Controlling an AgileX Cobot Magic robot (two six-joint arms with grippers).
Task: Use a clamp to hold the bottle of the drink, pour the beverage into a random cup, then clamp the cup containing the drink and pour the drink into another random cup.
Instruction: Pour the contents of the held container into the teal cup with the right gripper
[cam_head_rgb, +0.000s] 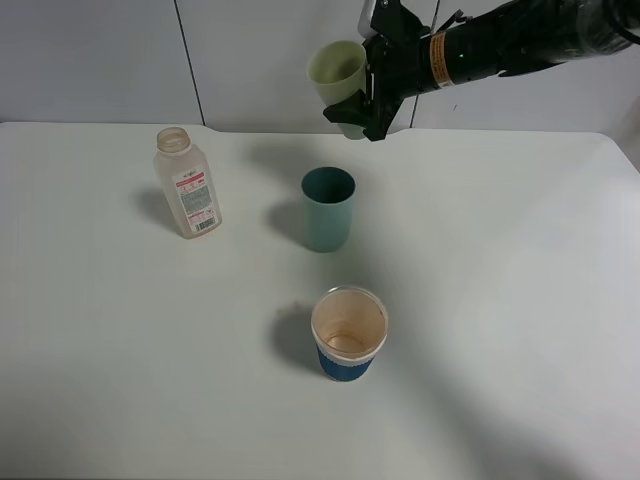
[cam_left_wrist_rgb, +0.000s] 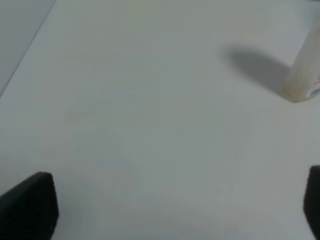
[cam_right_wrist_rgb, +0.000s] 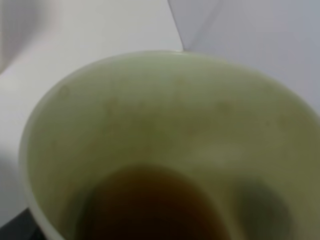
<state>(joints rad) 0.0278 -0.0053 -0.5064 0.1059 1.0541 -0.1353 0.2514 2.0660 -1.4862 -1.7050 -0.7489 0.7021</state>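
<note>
Pale yellow-green cup (cam_head_rgb: 337, 70) of brown drink (cam_right_wrist_rgb: 150, 205) clamped in right gripper (cam_head_rgb: 356, 102), held high near teal tumbler (cam_head_rgb: 327, 208), likely readied for pouring; left gripper (cam_left_wrist_rgb: 175, 210) spread wide, empty, bottle (cam_head_rgb: 186, 182) standing nearby

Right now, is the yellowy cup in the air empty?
Not empty: the right wrist view shows brown drink inside the pale cup.

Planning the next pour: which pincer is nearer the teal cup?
Right. The right pincer holds the pale cup raised above and behind the teal cup. The left pincer is outside the high view, open over table, short of the bottle.
</note>
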